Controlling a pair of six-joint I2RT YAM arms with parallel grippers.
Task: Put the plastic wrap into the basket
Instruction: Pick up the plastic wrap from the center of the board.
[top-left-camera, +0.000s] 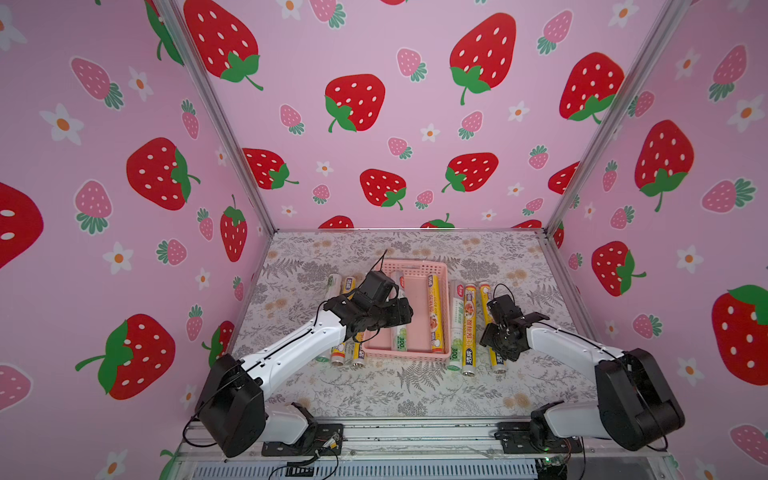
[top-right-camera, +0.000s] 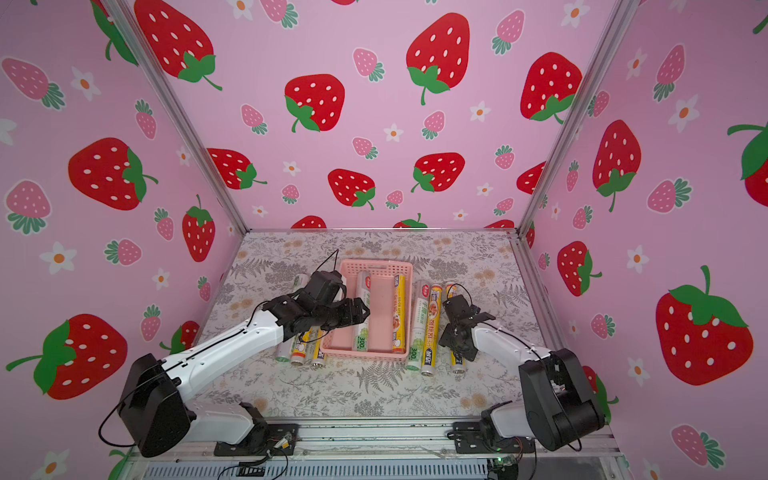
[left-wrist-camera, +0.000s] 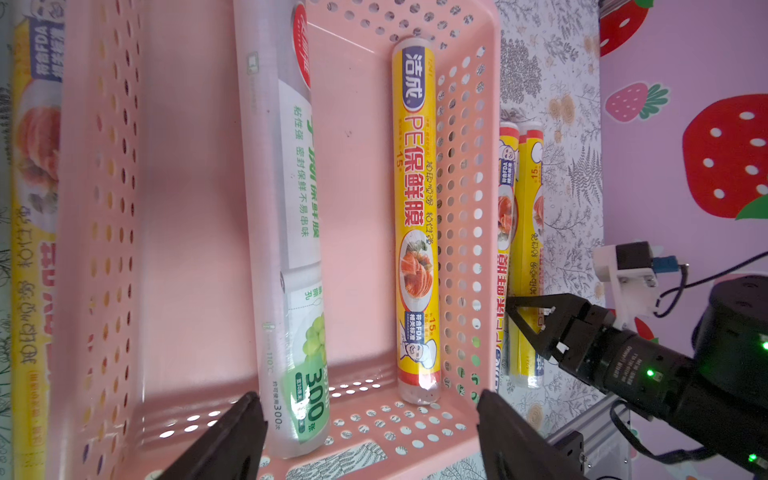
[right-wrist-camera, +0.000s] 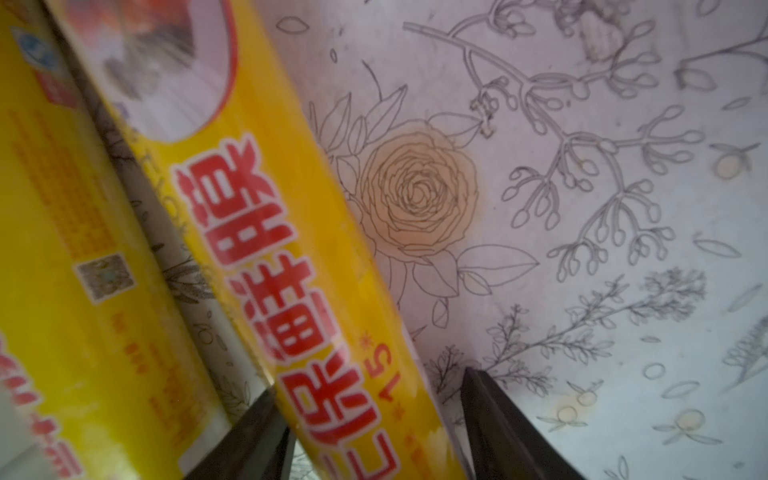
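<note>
The pale-pink basket (top-left-camera: 415, 266) (left-wrist-camera: 104, 208) stands mid-table. Two rolls of plastic wrap lie in it: a white one with green print (top-left-camera: 400, 334) (left-wrist-camera: 291, 232) and a yellow one (top-left-camera: 434, 316) (left-wrist-camera: 415, 216). My left gripper (top-left-camera: 402, 316) (left-wrist-camera: 368, 399) hovers open over the basket's near end, above the white roll, holding nothing. My right gripper (top-left-camera: 495, 345) (right-wrist-camera: 370, 382) is low over the rightmost yellow roll (top-left-camera: 485, 295) (right-wrist-camera: 249, 232). Its jaws straddle that roll: one finger touches it and a gap shows at the other.
Right of the basket lie another yellow roll (top-left-camera: 469, 328) (right-wrist-camera: 62, 249) and a white roll (top-left-camera: 456, 324), close beside the straddled one. Three more rolls (top-left-camera: 348, 286) lie left of the basket, partly under my left arm. Strawberry-print walls enclose the table.
</note>
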